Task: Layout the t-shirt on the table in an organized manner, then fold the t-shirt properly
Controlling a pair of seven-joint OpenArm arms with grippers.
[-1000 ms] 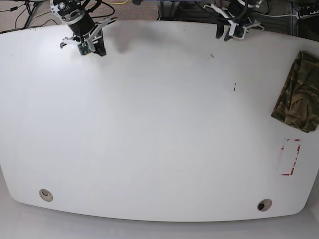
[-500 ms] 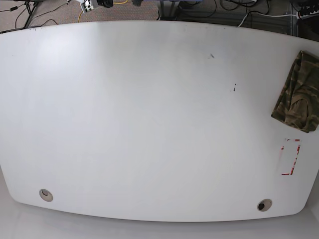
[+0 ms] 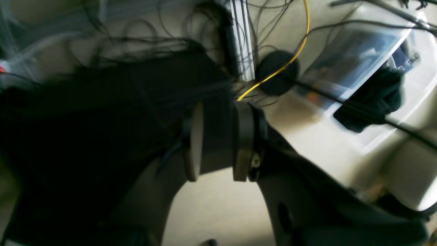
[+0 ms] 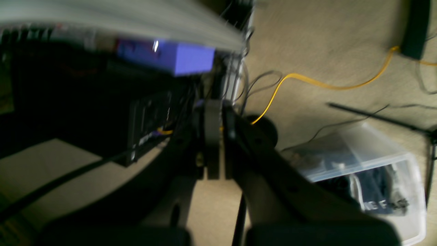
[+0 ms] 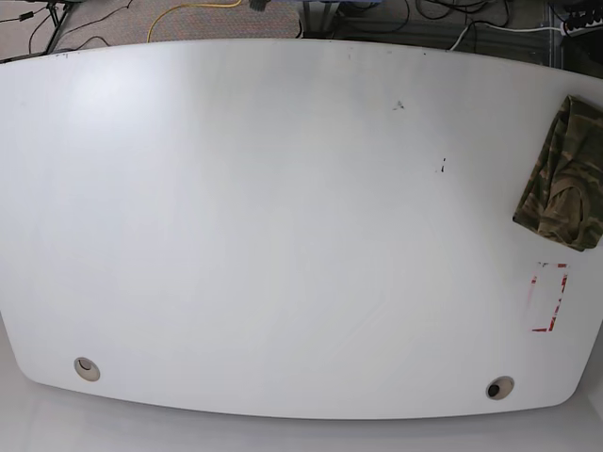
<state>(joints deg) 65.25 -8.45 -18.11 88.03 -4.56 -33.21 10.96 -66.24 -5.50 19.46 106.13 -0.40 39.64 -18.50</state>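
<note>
From overhead, neither of my arms shows over the table (image 5: 283, 235); its glossy white top carries only the t-shirt (image 5: 563, 177), which lies folded at the right edge in a neat camouflage bundle, partly cut off by the frame. Just below the bundle sits the red-outlined rectangle (image 5: 549, 297), close to the shirt but apart from it, and the two round grommets (image 5: 87, 368) lie near the front edge, one at each corner. My left gripper (image 3: 220, 140) looks down at carpet, a tangle of cables and a clear plastic bin (image 3: 355, 68); its two pads stand apart with a dark gap between them and nothing caught there, so it is released. My right gripper (image 4: 215, 140) hangs over the same sort of floor, a yellow cable (image 4: 324, 83) curling behind it, and its fingers are pressed together, empty. Both wrist views are blurred.
</note>
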